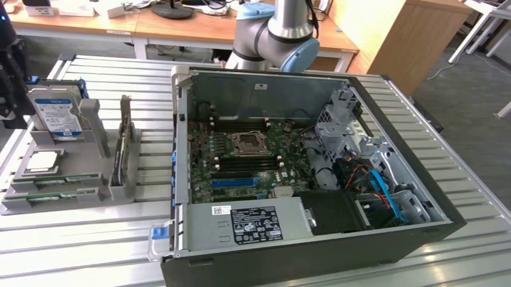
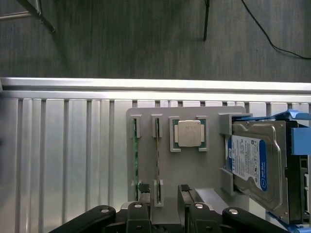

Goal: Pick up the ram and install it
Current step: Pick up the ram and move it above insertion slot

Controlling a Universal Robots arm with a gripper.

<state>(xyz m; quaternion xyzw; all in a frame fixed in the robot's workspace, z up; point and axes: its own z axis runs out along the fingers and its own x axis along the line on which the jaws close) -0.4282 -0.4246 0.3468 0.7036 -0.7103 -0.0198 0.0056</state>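
Two ram sticks stand on edge in slots of a grey holder (image 2: 194,170): one ram (image 2: 158,162) and a second ram (image 2: 135,160) beside it. In the exterior view the rams (image 1: 54,182) lie along the holder's (image 1: 80,200) front. My gripper (image 2: 164,211) hovers above the holder's end, open, with nothing between its black fingers (image 2: 186,204). The first ram's end lines up with the gap between the fingers. The open computer case (image 1: 399,197) holds the motherboard (image 1: 239,158) with its long black slots (image 1: 239,162).
A processor chip (image 2: 188,133) and a blue-labelled hard drive (image 2: 250,162) also sit in the holder. An upright card (image 1: 124,137) stands at its right side. The slatted metal table (image 1: 80,251) ends at a bright edge (image 2: 146,85), with floor beyond. The arm's base (image 1: 279,36) rises behind the case.
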